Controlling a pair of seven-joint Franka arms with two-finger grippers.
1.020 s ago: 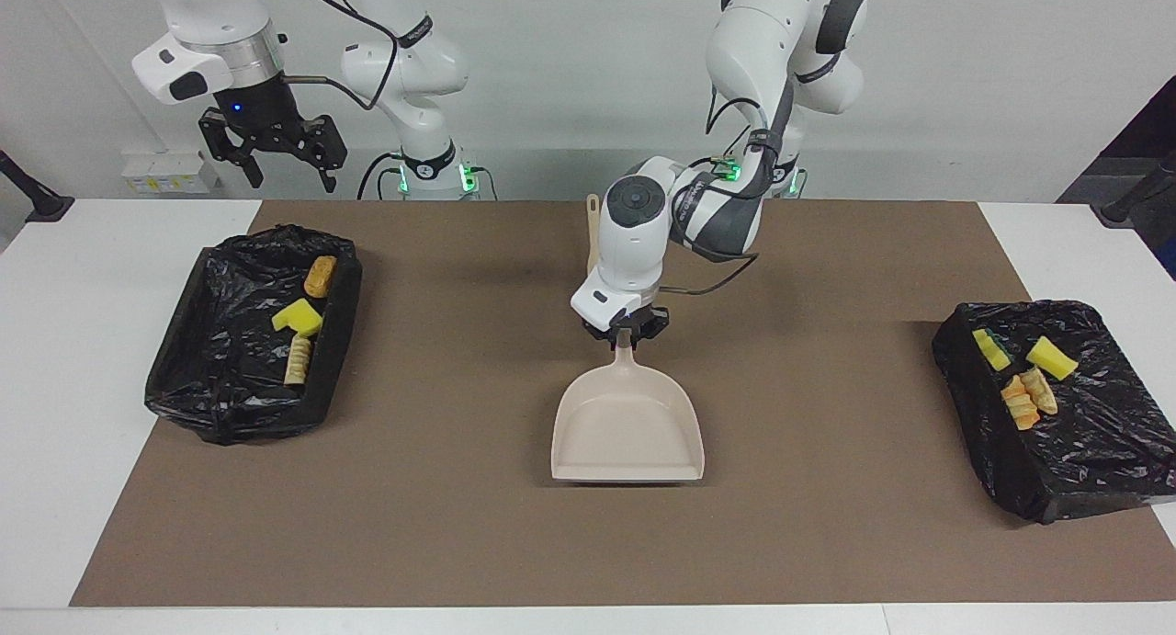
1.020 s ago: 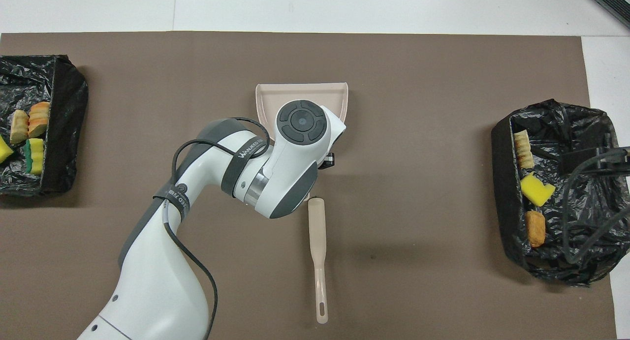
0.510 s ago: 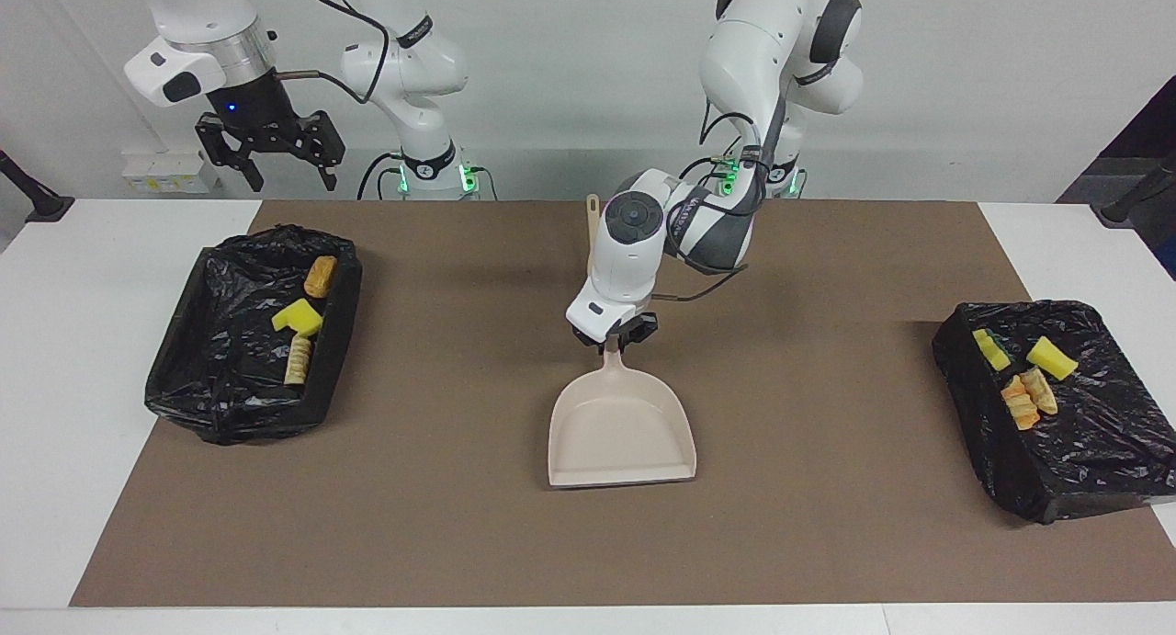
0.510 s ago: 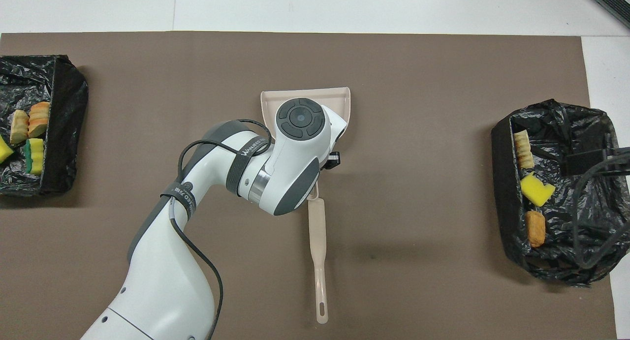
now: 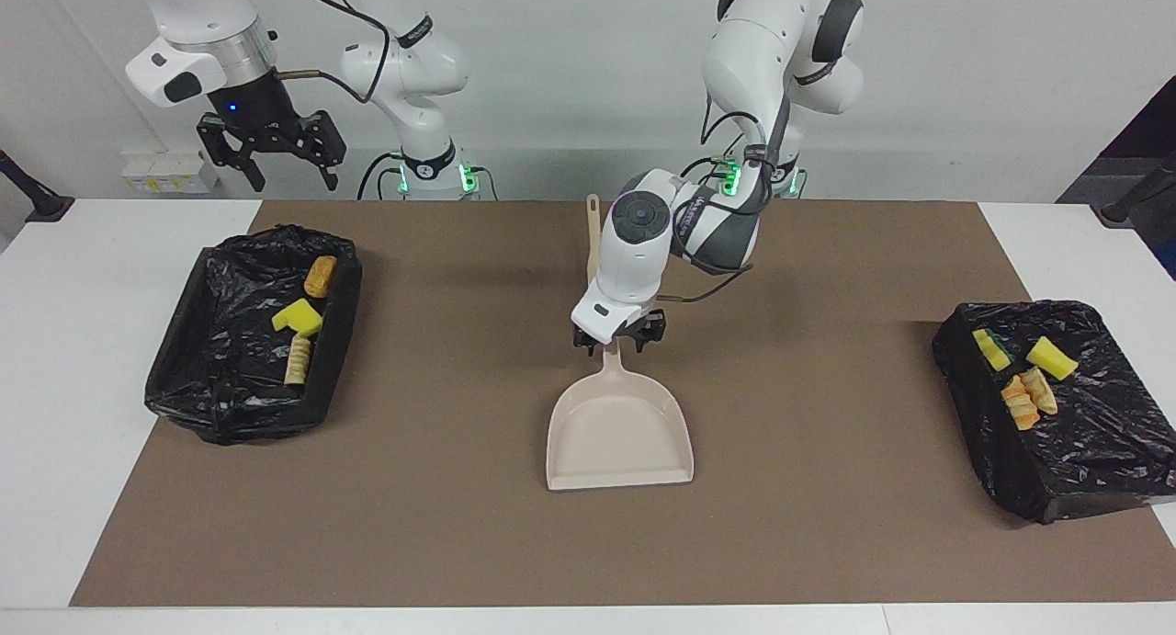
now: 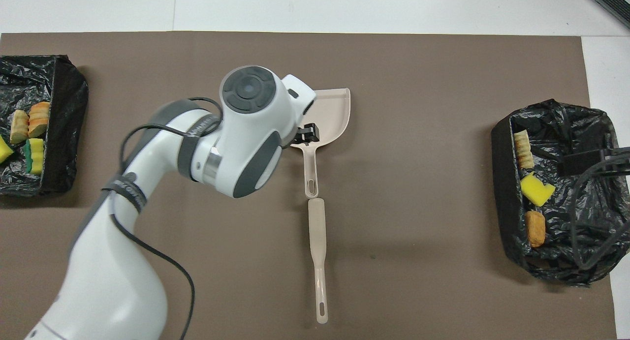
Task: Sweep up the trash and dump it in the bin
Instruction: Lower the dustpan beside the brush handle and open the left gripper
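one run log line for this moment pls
left end effector: open over dustpan handle | right end effector: open, waiting above bin | trash: in bins

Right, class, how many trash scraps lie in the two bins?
7. Three in the bin at the right arm's end: orange-brown piece, yellow sponge, tan strip. Four in the bin at the left arm's end: yellow-green sponge, yellow wedge, orange piece, tan piece. Liner folds may hide more.

Robot lab: 2 arms [image 5: 698,221], dustpan and two bins on table [image 5: 55,387]
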